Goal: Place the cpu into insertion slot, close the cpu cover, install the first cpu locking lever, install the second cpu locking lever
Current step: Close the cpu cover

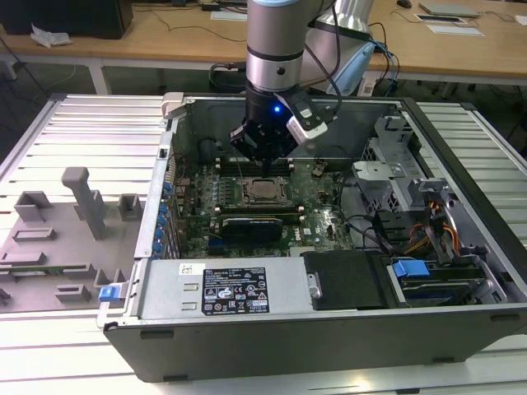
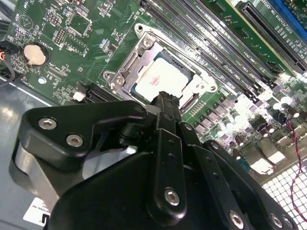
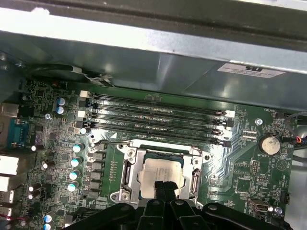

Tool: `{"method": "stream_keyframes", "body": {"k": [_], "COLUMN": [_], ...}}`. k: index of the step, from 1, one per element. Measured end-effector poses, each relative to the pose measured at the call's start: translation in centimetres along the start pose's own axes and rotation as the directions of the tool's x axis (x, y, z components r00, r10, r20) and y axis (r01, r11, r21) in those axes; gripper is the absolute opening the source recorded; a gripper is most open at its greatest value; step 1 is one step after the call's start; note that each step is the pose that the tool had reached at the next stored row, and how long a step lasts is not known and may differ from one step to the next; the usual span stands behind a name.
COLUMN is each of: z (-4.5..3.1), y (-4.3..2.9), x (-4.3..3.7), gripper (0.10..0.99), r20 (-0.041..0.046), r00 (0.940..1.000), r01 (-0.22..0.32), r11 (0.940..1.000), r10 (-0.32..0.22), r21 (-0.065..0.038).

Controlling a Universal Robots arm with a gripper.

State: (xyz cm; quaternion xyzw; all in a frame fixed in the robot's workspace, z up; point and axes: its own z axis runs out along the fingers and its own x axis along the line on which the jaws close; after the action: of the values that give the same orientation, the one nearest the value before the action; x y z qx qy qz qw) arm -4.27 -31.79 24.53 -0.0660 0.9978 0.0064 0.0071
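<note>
The cpu [image 3: 160,171] lies flat in the insertion slot, its silvery top showing at the middle of the green motherboard [image 1: 265,190] [image 2: 160,76]. The cpu cover [image 3: 127,167], a silvery frame, lies down around it, the chip showing through its window [image 2: 139,55]. My gripper [image 3: 163,186] hangs just above the near edge of the cpu, its two black fingertips pressed together and nothing between them [image 2: 166,97]. In the exterior view the gripper [image 1: 263,155] is inside the open computer case, over the socket. I cannot tell how the locking levers stand.
Long black memory slots [image 3: 158,115] run beside the socket toward the case wall [image 3: 158,62]. A black graphics card [image 1: 251,222] lies on the other side. A drive cage with cables [image 1: 395,169] stands at the exterior view's right, and grey fixtures [image 1: 82,202] at its left.
</note>
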Motion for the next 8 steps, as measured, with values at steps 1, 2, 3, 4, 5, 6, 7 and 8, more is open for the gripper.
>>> {"method": "stream_keyframes", "body": {"k": [1,2,3,4,5,6,7,8], "z": [0.0,0.0,0.0,0.0,0.0,0.0,0.0,0.0], "y": [0.0,0.0,0.0,0.0,0.0,0.0,0.0,0.0], "x": [0.0,0.0,0.0,0.0,0.0,0.0,0.0,0.0], "gripper": [0.106,0.106,0.106,0.106,0.106,0.106,0.106,0.106], "r20": [0.0,0.0,0.0,0.0,0.0,0.0,0.0,0.0], "r00": [1.0,1.0,1.0,1.0,1.0,1.0,1.0,1.0], "r01": [0.0,0.0,0.0,0.0,0.0,0.0,0.0,0.0], "r11": [1.0,1.0,1.0,1.0,1.0,1.0,1.0,1.0], "r10": [0.0,0.0,0.0,0.0,0.0,0.0,0.0,0.0], "r21": [0.0,0.0,0.0,0.0,0.0,0.0,0.0,0.0]}}
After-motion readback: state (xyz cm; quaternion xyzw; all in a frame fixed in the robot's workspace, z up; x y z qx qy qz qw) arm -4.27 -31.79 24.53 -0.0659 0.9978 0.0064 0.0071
